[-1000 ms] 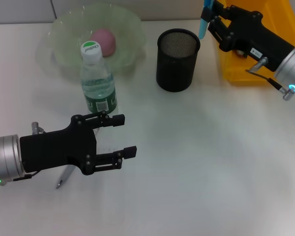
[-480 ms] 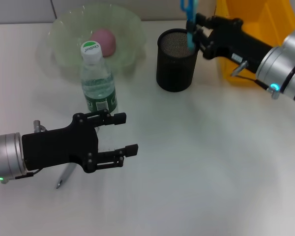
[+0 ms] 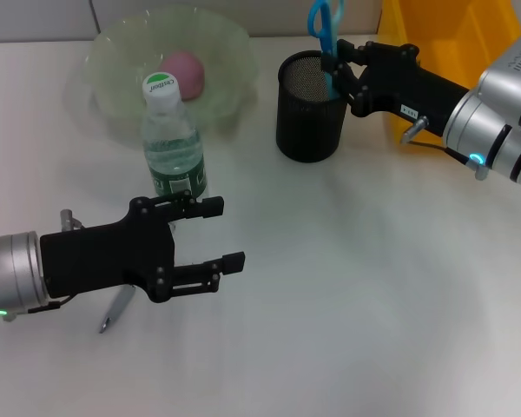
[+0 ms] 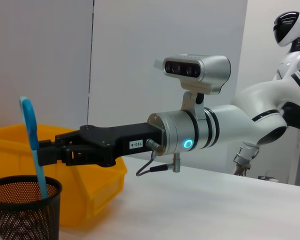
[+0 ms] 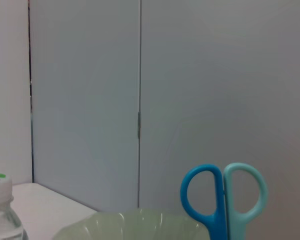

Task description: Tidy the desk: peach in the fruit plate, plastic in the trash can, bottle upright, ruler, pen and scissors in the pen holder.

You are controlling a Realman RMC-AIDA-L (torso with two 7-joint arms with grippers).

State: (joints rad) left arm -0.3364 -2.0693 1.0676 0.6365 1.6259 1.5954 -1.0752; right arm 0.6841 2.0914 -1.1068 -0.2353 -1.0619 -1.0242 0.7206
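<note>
Lower now, the right gripper (image 3: 337, 71) clamps blue-handled scissors (image 3: 323, 24) inside the black mesh pen holder (image 3: 310, 109); left gripper (image 3: 215, 234) gapes, near-left.

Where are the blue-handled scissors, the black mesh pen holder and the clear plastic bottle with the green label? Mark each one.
blue-handled scissors (image 3: 322, 19), head view, on the handle loops.
black mesh pen holder (image 3: 307, 126), head view, on its outer wall.
clear plastic bottle with the green label (image 3: 174, 159), head view, on its body.
</note>
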